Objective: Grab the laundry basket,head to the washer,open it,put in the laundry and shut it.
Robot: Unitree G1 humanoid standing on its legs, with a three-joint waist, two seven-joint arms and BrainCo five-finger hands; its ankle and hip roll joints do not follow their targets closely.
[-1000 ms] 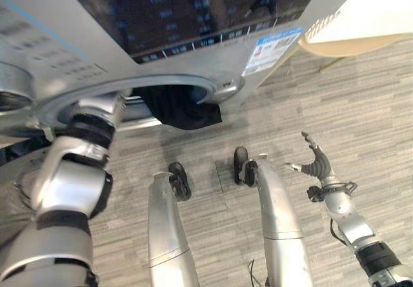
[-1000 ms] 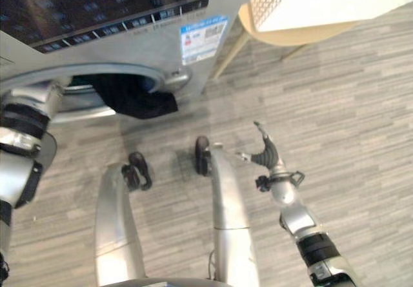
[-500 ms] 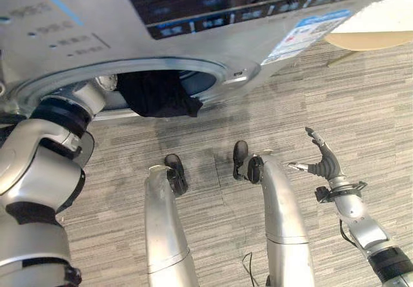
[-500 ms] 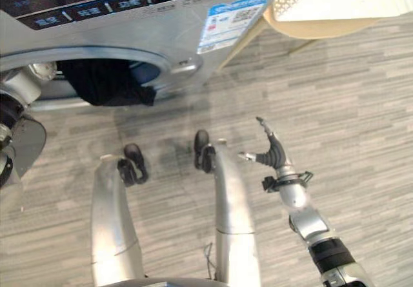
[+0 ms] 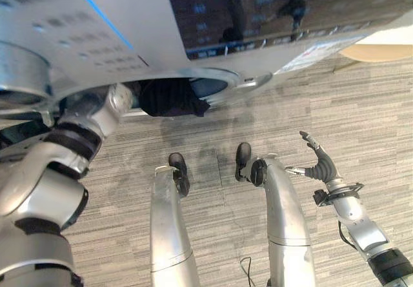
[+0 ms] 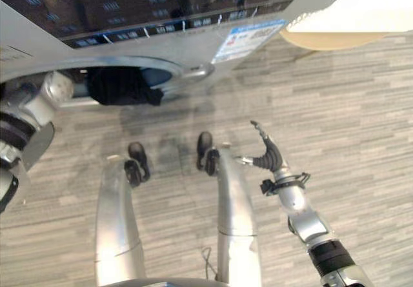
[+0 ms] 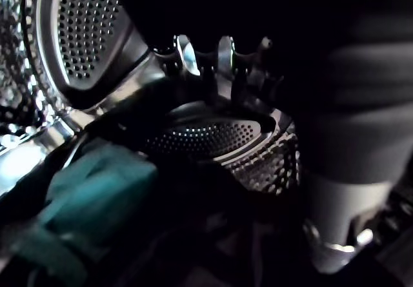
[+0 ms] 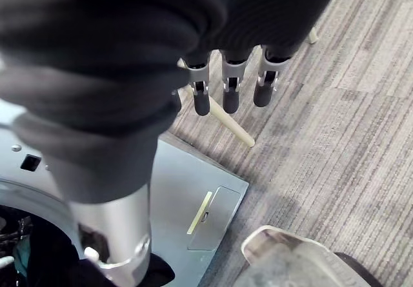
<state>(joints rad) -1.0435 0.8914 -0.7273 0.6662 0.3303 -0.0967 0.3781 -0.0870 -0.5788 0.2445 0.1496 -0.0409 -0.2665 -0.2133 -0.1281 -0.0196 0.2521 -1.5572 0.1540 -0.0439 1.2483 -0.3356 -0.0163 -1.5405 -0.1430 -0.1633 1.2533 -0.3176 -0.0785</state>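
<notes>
Two hands are at work, far apart. On the left, the left hand [image 7: 219, 58] is reaching inside the silver front-loading washer [image 5: 84, 35], its fingers straight and released before the perforated steel drum [image 7: 213, 138], where a teal garment [image 7: 90, 190] lies. A dark cloth [image 5: 169, 98] hangs over the lip of the round door opening, half in and half out. To the right, the right hand [image 5: 316, 161] hovers over the grey striped carpet floor [image 5: 361, 106], fingers loose and empty. Loading looks under way; next, the dark cloth probably needs pushing fully inside before the door can shut.
</notes>
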